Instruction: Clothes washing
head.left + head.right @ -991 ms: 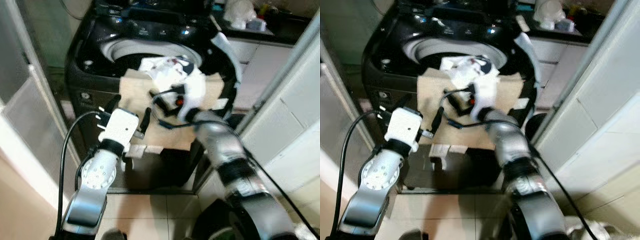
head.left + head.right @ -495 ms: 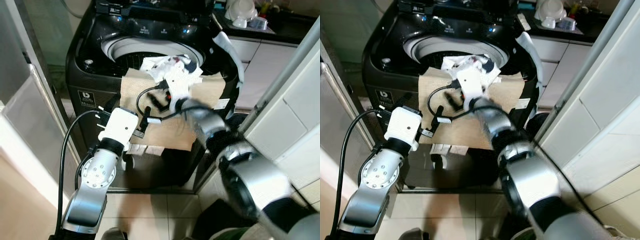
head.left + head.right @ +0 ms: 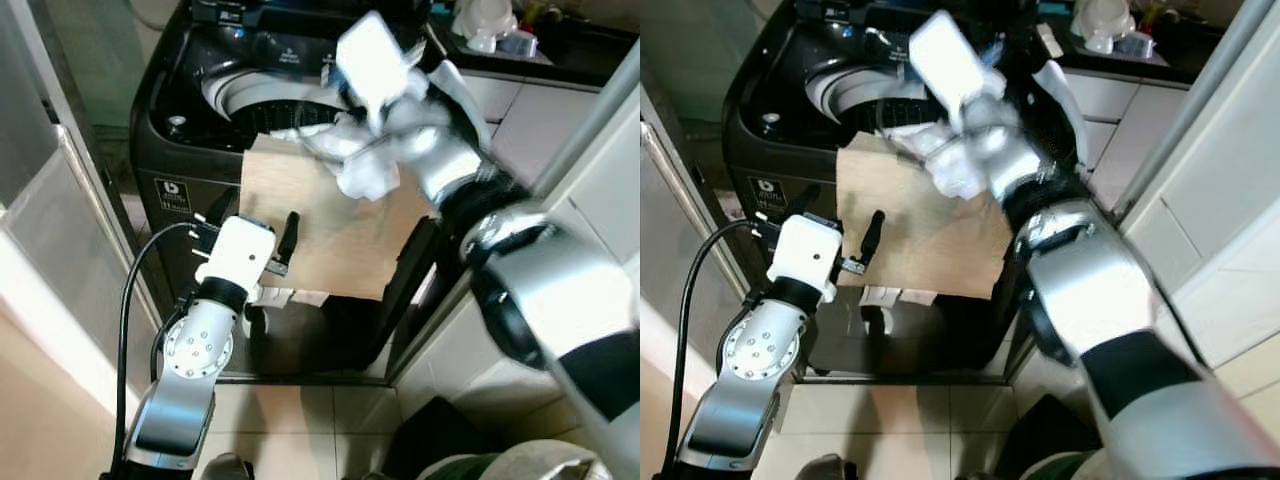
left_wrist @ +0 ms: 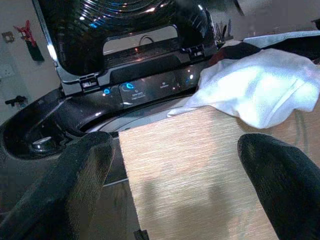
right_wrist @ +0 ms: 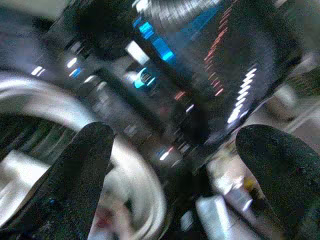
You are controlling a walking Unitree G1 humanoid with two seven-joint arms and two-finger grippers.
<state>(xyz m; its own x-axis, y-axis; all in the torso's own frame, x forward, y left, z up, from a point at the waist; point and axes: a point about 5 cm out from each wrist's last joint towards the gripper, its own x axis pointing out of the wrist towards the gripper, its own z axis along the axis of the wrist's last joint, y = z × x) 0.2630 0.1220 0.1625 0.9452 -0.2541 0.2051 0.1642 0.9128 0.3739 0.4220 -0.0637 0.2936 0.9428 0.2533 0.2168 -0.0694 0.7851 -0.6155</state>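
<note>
A black top-loading washer stands open, its drum rim showing. A tan sheet hangs over its front edge, with a crumpled white garment lying on the sheet's top. My right arm reaches above the garment, over the opening. In the right wrist view my right gripper is open with nothing between its fingers, facing the lit control panel. My left gripper is open in front of the tan sheet, apart from it, and the white garment lies beyond it.
A white tiled wall stands close on the right, and a frosted panel on the left. A counter with dishes lies behind on the right. Pale tiled floor shows below the washer.
My right arm has swung up from the garment pile on the front edge to above the washer opening. The white garment has shifted and bunched. The left arm has stayed put.
</note>
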